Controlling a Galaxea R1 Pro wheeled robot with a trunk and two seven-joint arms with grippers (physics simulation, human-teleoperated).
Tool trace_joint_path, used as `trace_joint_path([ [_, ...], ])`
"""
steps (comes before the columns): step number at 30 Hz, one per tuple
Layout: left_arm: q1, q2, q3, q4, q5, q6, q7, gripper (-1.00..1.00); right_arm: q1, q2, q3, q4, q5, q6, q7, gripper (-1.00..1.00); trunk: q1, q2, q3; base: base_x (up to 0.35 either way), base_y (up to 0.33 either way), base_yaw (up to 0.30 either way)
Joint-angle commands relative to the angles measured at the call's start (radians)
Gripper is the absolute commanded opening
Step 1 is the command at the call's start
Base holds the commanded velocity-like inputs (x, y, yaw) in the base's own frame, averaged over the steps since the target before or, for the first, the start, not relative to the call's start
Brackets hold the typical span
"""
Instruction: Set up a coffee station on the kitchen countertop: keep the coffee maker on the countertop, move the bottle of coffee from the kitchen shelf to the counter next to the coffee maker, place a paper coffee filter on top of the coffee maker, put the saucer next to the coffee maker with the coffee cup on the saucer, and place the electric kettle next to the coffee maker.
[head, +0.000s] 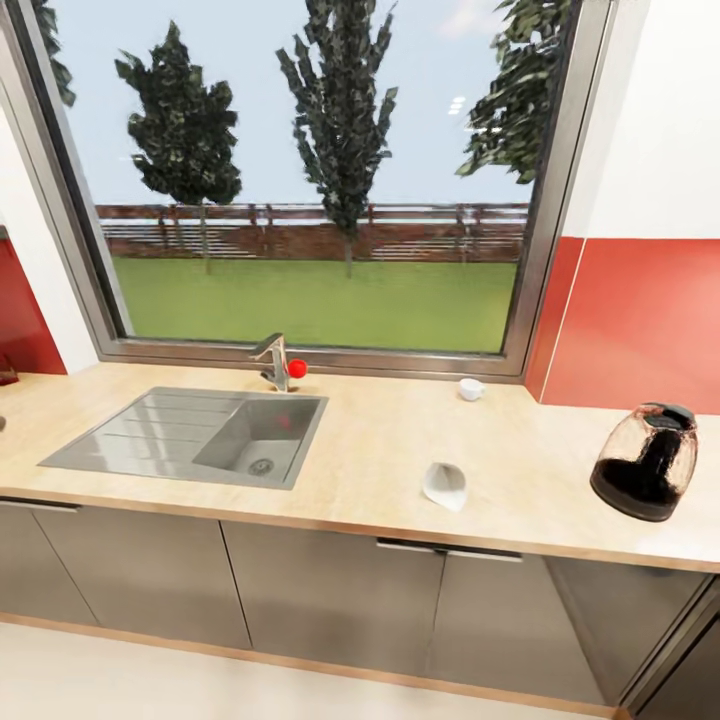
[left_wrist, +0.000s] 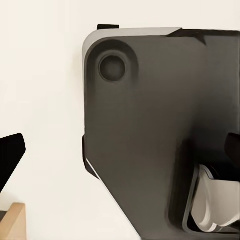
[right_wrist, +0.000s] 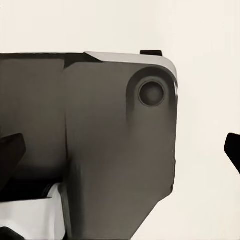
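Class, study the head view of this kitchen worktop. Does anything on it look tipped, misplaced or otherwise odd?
Yes. The electric kettle at the right end of the kitchen countertop stands upright, but the paper coffee filter lies loose near the front edge, and the coffee cup sits alone by the window, without a saucer.

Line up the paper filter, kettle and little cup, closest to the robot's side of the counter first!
1. paper coffee filter, middle, near the countertop edge.
2. electric kettle, far right; nearly tied with the filter.
3. coffee cup, back by the window.
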Motion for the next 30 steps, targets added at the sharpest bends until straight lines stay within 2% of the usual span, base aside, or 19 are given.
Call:
trace_joint_path([
  [1, 0.0, 0.0, 0.004, 0.0, 0.0, 0.0, 0.0, 1.0, 0.0, 0.0, 0.0, 0.0, 0.0, -0.002, 0.0, 1.0, -0.004, 0.006, 0.002, 0.0, 0.0, 0.0],
  [22, -0.001, -0.002, 0.001, -0.013, -0.001, -0.003, -0.003, 1.0, 0.0, 0.003, -0.002, -0.001, -0.003, -0.01, 0.0, 1.0, -0.084, 0.153, 0.068, 0.0, 0.0, 0.0],
  [26, -0.031, -0.002, -0.009, -0.183, -0.014, -0.003, -0.003, 1.0, 0.0, -0.004, -0.002, -0.022, -0.001, -0.009, 0.001, 1.0, -0.1, 0.181, 0.08, 0.0, 0.0, 0.0],
  [30, -0.089, -0.003, -0.011, -0.253, -0.028, -0.003, -0.004, 1.0, 0.0, -0.008, -0.003, -0.076, 0.0, -0.01, -0.001, 1.0, -0.115, 0.209, 0.093, 0.0, 0.0, 0.0],
])
